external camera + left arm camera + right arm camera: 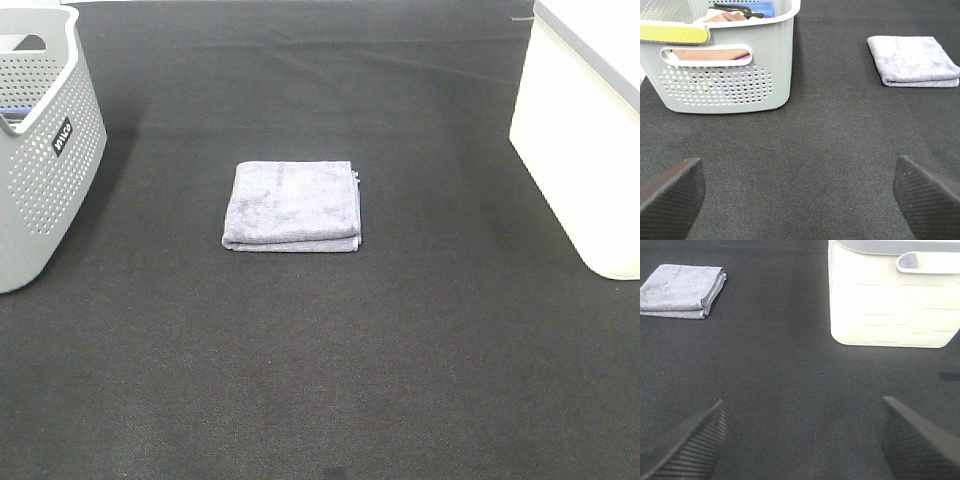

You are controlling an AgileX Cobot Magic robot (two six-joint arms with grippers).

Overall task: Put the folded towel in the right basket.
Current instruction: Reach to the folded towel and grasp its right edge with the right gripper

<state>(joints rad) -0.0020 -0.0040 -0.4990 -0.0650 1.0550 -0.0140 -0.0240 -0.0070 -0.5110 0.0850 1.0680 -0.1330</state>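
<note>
You have the folded towel lying flat at the middle of the black mat, with neither arm touching it. Seen from the high camera, the white right basket stands at about 2 o'clock from it, well apart. The grey left basket, with other cloths inside, is at about 10 o'clock. Your left gripper and right gripper each hover over bare mat, jaws spread wide, holding nothing.
</note>
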